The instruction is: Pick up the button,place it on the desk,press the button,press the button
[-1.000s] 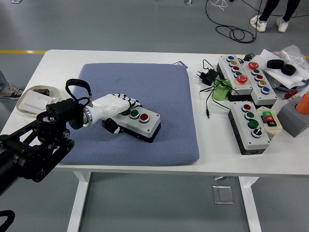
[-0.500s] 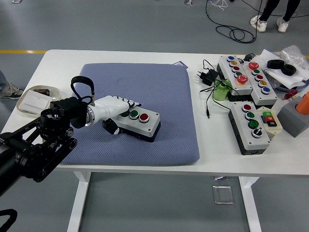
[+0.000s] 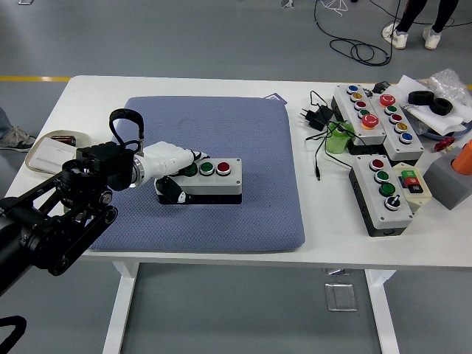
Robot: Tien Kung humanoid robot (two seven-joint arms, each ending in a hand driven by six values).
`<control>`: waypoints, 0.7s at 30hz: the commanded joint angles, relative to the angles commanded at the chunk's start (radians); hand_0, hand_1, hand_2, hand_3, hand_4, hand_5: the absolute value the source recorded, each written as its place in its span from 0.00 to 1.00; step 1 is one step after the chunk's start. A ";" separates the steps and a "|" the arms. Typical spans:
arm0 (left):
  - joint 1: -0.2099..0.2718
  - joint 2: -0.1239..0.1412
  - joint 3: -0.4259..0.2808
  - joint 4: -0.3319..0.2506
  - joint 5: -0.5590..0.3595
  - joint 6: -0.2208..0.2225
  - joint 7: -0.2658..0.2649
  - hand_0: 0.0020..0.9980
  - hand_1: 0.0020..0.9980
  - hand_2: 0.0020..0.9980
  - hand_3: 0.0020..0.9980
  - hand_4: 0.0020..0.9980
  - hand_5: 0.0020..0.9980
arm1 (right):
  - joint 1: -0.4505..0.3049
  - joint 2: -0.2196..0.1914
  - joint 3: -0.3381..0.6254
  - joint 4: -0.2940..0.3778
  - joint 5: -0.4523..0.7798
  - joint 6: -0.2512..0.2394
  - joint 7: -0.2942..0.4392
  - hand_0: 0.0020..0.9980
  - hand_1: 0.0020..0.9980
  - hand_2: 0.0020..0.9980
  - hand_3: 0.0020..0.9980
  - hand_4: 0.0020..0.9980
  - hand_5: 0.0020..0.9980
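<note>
The left hand (image 3: 175,171) grips the left end of the button box (image 3: 209,179), which sits slightly left of frame centre on the blue pad (image 3: 251,133). The white fingers (image 3: 188,158) lie over the top face while the thumb wraps the front wall, a clamp suited to carrying the box level. The box appears parallel to the lower frame edge, buttons facing up, so they remain reachable for pressing. Whether its base rests on the pad or hangs just above it cannot be determined. The fingers partly cover the leftmost button. The right arm is out of frame. Other button boxes (image 3: 383,188) lie at the right of the frame on the white table (image 3: 96,88).
</note>
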 joint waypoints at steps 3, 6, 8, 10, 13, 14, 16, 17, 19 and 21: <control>0.001 0.002 0.000 0.001 0.000 -0.001 -0.005 0.57 0.64 0.74 1.00 0.62 0.24 | 0.000 0.000 -0.001 0.000 0.002 0.000 0.000 0.64 0.45 0.62 0.56 0.31 0.22; 0.001 0.003 -0.001 0.000 0.000 -0.003 -0.006 0.61 0.74 0.84 1.00 0.59 0.22 | 0.001 0.000 -0.001 0.000 0.003 -0.001 0.001 0.64 0.45 0.62 0.56 0.31 0.22; 0.001 0.004 -0.003 -0.002 0.000 0.000 -0.009 0.61 0.74 0.84 1.00 0.59 0.22 | 0.001 0.000 -0.001 0.000 0.003 -0.001 0.001 0.64 0.45 0.62 0.56 0.31 0.22; 0.001 0.005 -0.004 -0.004 0.000 0.007 -0.008 0.61 0.74 0.84 1.00 0.59 0.22 | 0.001 0.000 -0.001 0.000 0.003 -0.001 0.001 0.64 0.45 0.62 0.56 0.31 0.22; 0.000 0.006 -0.005 -0.006 0.000 0.008 -0.010 0.75 0.86 0.95 1.00 0.94 0.66 | 0.002 0.000 -0.001 0.000 0.003 0.000 0.001 0.64 0.45 0.62 0.56 0.32 0.21; 0.000 0.007 -0.006 -0.007 0.000 0.007 -0.012 0.75 0.86 0.95 1.00 0.94 0.66 | 0.002 -0.001 -0.002 0.000 0.003 0.000 0.002 0.64 0.45 0.62 0.56 0.32 0.21; -0.001 0.007 -0.006 -0.011 0.000 0.010 -0.013 0.75 0.86 0.95 1.00 0.94 0.66 | 0.002 -0.001 -0.002 0.000 0.004 0.000 0.001 0.64 0.45 0.62 0.56 0.32 0.21; -0.001 0.008 -0.007 -0.013 0.000 0.013 -0.012 0.78 0.88 0.98 1.00 1.00 0.83 | 0.001 -0.001 -0.002 0.000 0.004 0.000 0.001 0.64 0.45 0.62 0.56 0.32 0.21; -0.001 0.008 -0.009 -0.019 0.000 0.016 -0.008 0.78 0.88 0.98 1.00 1.00 0.83 | 0.001 -0.001 -0.002 0.000 0.003 0.000 0.001 0.64 0.45 0.62 0.56 0.32 0.21; -0.001 0.010 -0.011 -0.026 0.000 0.013 -0.006 0.78 0.88 0.98 1.00 1.00 0.83 | 0.002 -0.001 -0.002 0.000 0.003 0.000 0.001 0.64 0.45 0.62 0.56 0.32 0.21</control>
